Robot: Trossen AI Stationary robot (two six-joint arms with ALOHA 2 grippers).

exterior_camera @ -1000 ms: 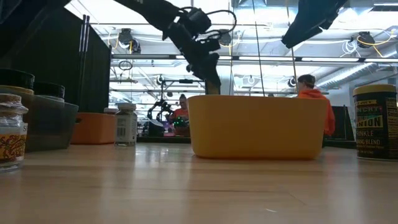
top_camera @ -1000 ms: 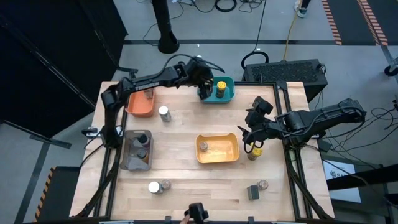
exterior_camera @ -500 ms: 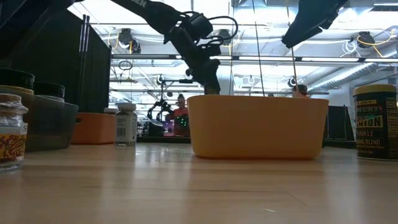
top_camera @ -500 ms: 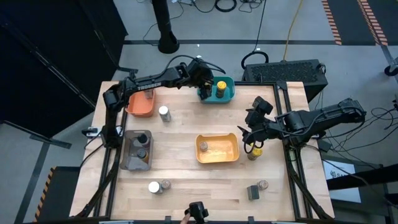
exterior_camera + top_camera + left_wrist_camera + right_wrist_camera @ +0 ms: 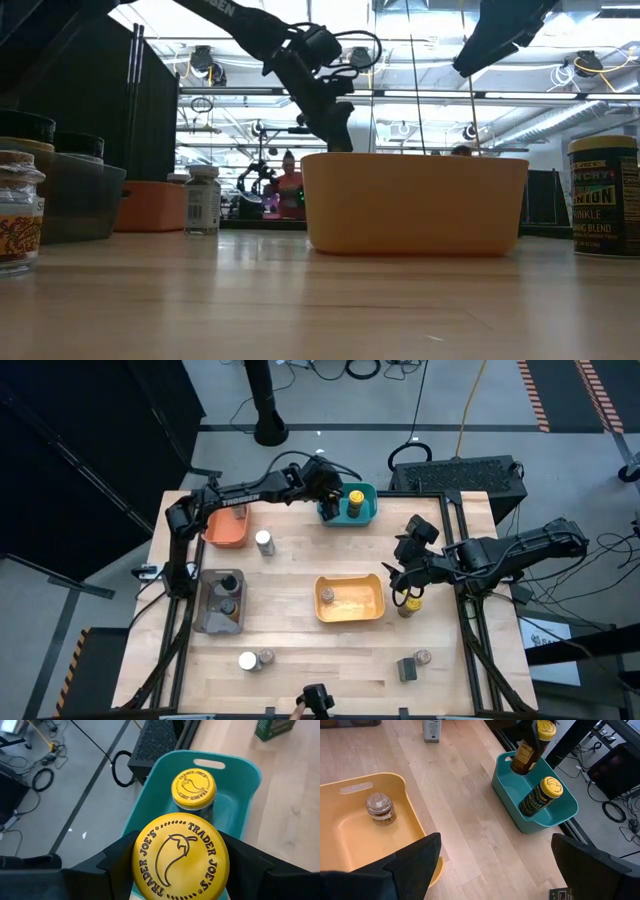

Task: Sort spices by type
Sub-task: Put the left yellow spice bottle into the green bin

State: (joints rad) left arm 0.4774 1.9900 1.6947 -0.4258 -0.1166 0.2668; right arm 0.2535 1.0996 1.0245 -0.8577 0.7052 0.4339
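Over the teal bin (image 5: 362, 515) at the table's far edge, the left gripper (image 5: 330, 498) clamps a yellow-lidded jar (image 5: 180, 856), apparently to join its matching jar (image 5: 354, 499) inside; the right gripper (image 5: 404, 575), jaws wide and empty, waits near the right edge

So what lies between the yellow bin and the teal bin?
Only bare wooden tabletop lies between the yellow bin and the teal bin; both the high view and the right wrist view show it.

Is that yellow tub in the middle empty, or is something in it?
Not empty. The yellow tub holds one small upright jar, standing on its floor near a wall; the rest of the floor is bare.
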